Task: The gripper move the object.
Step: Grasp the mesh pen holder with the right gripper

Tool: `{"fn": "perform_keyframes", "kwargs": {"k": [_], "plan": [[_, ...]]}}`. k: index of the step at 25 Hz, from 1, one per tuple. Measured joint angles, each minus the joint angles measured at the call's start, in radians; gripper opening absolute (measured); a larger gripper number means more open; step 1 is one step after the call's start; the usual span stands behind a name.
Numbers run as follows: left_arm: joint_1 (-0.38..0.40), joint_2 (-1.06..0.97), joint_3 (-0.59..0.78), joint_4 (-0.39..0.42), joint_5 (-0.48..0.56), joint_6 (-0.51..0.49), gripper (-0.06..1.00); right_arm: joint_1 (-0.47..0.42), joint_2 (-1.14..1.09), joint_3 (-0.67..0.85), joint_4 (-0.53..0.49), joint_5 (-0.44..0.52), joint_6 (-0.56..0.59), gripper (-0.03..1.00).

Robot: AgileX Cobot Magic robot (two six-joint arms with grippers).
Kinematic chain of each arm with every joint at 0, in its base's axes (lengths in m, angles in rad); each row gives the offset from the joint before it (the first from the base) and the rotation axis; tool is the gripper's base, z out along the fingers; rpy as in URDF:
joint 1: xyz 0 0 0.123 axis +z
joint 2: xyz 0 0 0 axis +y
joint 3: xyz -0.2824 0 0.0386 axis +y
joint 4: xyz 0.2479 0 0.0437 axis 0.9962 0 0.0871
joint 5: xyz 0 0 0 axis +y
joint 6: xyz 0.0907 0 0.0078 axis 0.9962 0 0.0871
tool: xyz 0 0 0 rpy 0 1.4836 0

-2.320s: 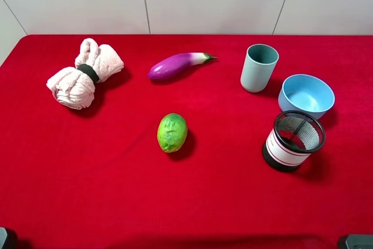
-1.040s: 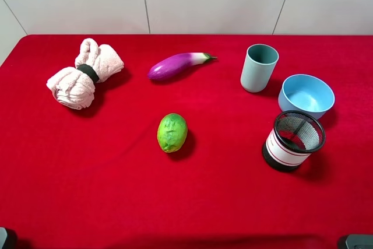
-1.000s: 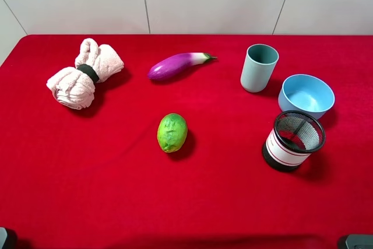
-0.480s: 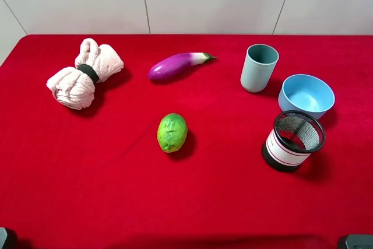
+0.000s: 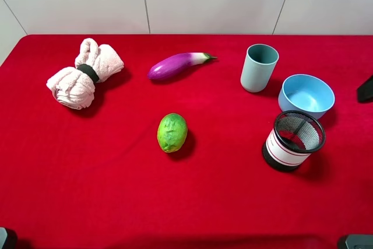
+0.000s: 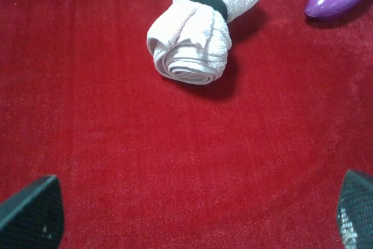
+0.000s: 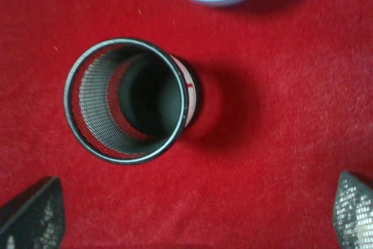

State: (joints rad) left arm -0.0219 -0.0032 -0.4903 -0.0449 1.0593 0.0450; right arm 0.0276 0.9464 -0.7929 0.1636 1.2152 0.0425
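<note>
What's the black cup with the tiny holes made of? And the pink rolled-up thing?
The mesh cup looks like black metal wire: you can see through its tiny holes, and its rim gleams. Its white striped band could be paper or plastic. The pink bundle looks like soft, fuzzy towel cloth, rolled.

Bright, even light throws short soft shadows beside the object (image 5: 292, 140); wrist views look slightly soft.

High view spans table (image 5: 116, 202); wrists look down close: towel (image 6: 192, 45), mesh cup (image 7: 99, 106).
</note>
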Motion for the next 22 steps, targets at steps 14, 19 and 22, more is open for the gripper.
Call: {"fn": "perform_keyframes", "kwargs": {"k": [14, 19, 22], "plan": [[0.0, 0.0, 0.0, 0.0, 0.0, 0.0, 0.92, 0.0, 0.297, 0.0, -0.004, -0.099, 0.003, 0.69], [0.0, 0.0, 0.0, 0.0, 0.0, 0.0, 0.92, 0.0, 0.381, 0.0, -0.011, -0.132, -0.001, 0.69], [0.0, 0.0, 0.0, 0.0, 0.0, 0.0, 0.92, 0.016, 0.42, 0.0, -0.02, -0.151, -0.001, 0.69]]}}
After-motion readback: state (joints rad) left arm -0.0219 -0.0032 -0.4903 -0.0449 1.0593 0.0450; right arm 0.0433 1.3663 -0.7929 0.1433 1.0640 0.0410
